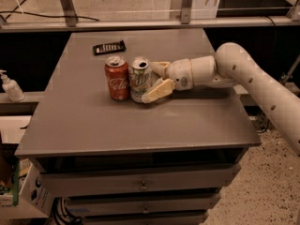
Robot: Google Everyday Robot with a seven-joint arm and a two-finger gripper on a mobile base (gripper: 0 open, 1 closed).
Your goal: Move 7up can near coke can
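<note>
The 7up can [139,79], pale silver-green, stands upright on the grey table [93,125], right next to the red coke can [117,79] on its left. The two cans are almost touching. My gripper [150,82] is at the right side of the 7up can, reaching in from the right on the white arm [243,74]. It is open, with its fingers spread: the near finger [158,91] lies by the can's lower right, the far finger behind the can's top right. Nothing is held off the table.
A flat black object [108,47] lies at the back left of the table. A white pump bottle [10,87] stands on a lower ledge to the left. Drawers [140,184] are below the tabletop. A metal rail [140,23] runs behind the table.
</note>
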